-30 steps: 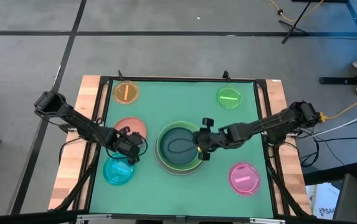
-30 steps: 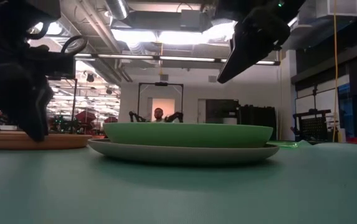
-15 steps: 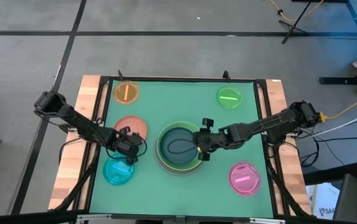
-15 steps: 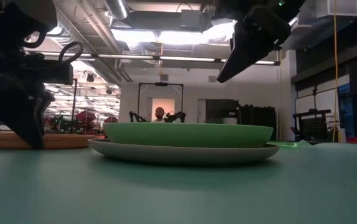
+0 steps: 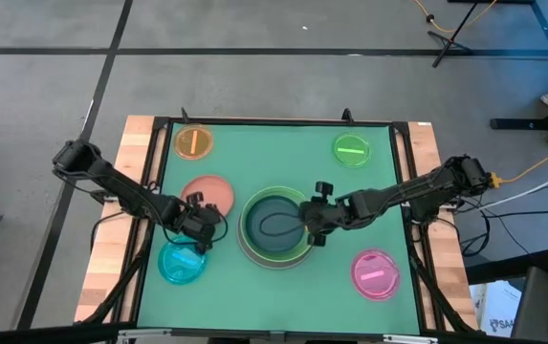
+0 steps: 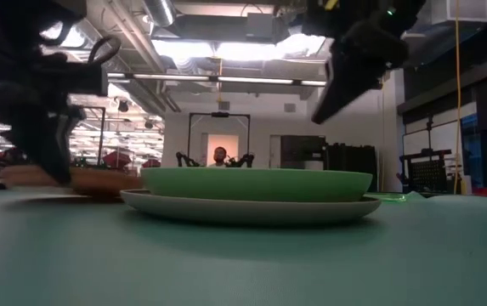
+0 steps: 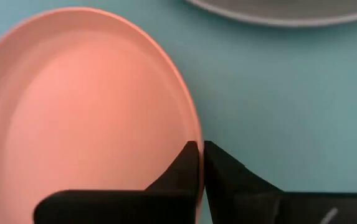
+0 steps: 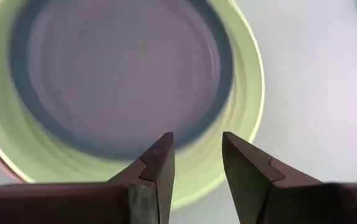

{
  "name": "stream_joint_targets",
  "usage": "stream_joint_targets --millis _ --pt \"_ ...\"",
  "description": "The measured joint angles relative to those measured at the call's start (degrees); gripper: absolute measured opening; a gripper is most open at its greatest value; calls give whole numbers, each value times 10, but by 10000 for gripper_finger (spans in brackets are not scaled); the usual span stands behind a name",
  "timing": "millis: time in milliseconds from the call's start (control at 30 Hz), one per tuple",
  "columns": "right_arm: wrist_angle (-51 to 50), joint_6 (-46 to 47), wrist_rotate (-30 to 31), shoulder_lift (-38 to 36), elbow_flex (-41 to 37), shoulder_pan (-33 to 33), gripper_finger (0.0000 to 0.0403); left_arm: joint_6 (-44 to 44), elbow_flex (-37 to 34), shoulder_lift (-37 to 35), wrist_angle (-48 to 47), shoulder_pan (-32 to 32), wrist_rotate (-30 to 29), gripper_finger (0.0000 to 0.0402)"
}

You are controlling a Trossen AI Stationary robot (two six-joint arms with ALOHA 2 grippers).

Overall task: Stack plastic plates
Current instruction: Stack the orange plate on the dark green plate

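A salmon plate lies left of the centre stack, and my left gripper is shut on its near rim. The stack is a dark green plate in a light green plate on a grey-white plate. My right gripper hovers open above the stack's right rim and touches nothing. Small plates rest flat on the mat: cyan, orange, green, pink. My left gripper pinches the salmon plate's rim on the side toward the table's near edge. One finger is over the plate's inside and the other is outside it. The fingers come from above, pointing down. In the low view the plate looks raised at the held side.
The green mat is bare between the plates. Wooden strips and a black frame bound it on the left and right. The cyan plate lies close beside my left gripper, on its near side.
My left gripper has shut on the salmon plate's near rim. The plate has shifted a little toward the stack and come up from the mat at the held side. My right gripper has drifted slightly toward the table's right edge and stays open.
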Motion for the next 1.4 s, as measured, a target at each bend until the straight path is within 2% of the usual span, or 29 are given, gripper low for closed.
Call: stream_joint_targets --millis 167,400,533,767,1100,1400 --pt "-63 48 6 0 0 0 124 18 54 0 -53 -8 -36 8" --pt "-119 97 66 0 0 34 124 67 117 0 -45 -21 -76 8" --pt "-144 123 86 0 0 61 124 118 130 0 10 -24 -78 8" --pt "-194 141 84 0 0 100 124 201 130 13 131 -19 -41 8" --pt "-246 203 101 0 0 124 124 303 130 100 314 -19 16 8" --pt "-248 206 105 0 0 124 124 339 130 166 372 -3 38 11"
